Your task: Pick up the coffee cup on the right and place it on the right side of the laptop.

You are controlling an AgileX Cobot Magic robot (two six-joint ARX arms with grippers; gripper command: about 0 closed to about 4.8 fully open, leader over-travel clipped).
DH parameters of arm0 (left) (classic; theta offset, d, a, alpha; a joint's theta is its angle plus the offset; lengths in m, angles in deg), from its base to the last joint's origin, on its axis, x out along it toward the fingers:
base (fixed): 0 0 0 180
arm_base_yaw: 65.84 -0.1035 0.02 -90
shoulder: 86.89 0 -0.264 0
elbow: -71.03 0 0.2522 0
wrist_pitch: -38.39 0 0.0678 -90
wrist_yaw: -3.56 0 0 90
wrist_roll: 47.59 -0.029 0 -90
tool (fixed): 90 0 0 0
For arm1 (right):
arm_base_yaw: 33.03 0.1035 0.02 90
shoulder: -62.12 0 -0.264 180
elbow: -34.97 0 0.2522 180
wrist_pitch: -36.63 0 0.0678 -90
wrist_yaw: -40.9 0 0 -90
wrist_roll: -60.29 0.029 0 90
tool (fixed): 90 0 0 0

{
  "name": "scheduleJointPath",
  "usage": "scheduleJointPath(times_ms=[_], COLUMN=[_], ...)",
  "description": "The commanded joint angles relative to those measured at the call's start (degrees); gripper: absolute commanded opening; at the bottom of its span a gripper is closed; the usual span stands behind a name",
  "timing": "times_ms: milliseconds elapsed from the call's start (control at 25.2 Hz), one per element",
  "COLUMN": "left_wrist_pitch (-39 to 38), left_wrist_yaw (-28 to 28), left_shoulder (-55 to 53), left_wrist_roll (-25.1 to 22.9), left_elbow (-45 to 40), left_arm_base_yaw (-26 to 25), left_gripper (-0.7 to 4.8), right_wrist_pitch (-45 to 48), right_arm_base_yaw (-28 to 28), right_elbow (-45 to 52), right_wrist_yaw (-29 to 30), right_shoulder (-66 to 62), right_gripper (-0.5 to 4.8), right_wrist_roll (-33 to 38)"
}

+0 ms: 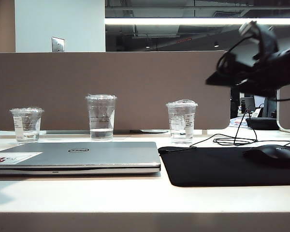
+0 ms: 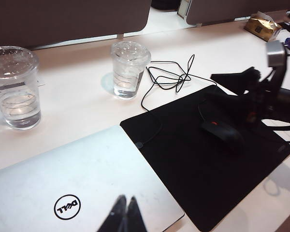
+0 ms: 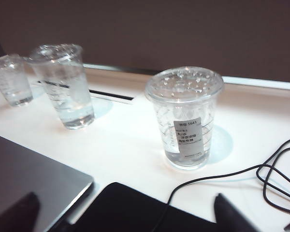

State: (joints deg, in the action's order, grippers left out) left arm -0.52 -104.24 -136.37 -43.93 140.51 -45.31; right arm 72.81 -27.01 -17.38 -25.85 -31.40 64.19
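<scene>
Coffee cup (image 3: 184,118) upright on desk behind mouse pad (image 1: 222,165), right of laptop (image 1: 77,157); right gripper (image 3: 128,212) nearer, fingers spread, empty, cup straight ahead; left gripper (image 2: 123,217) pinched closed above laptop.

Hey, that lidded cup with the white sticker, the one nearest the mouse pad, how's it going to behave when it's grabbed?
The coffee cup looks like thin clear plastic, so a hard squeeze probably dents it. It holds only a little liquid, so it is likely light and easy to tip. The smooth tapered wall may slip in the open right tool.
</scene>
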Motion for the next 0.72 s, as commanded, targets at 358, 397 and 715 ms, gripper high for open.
scheduleJointPath(times_ms=[358, 397, 715], left_wrist_pitch=[0.39, 0.42, 0.79], left_wrist_yaw=[-0.02, -0.02, -0.07], left_shoulder=[0.11, 0.09, 0.09], left_wrist_roll=[0.0, 0.0, 1.36], left_elbow=[0.24, 0.24, 0.24], left_arm_base_yaw=[-0.04, -0.04, -0.04], left_gripper=[-0.06, -0.05, -0.06], right_wrist_pitch=[1.31, 1.31, 1.27], right_arm_base_yaw=[0.11, 0.31, 0.94], right_elbow=[-16.37, -17.68, -27.98], right_wrist_yaw=[2.03, 2.03, 2.36], right_shoulder=[-17.51, -18.71, -27.41], right_gripper=[4.79, 4.79, 4.79], right_wrist_roll=[-0.07, -0.09, -0.09])
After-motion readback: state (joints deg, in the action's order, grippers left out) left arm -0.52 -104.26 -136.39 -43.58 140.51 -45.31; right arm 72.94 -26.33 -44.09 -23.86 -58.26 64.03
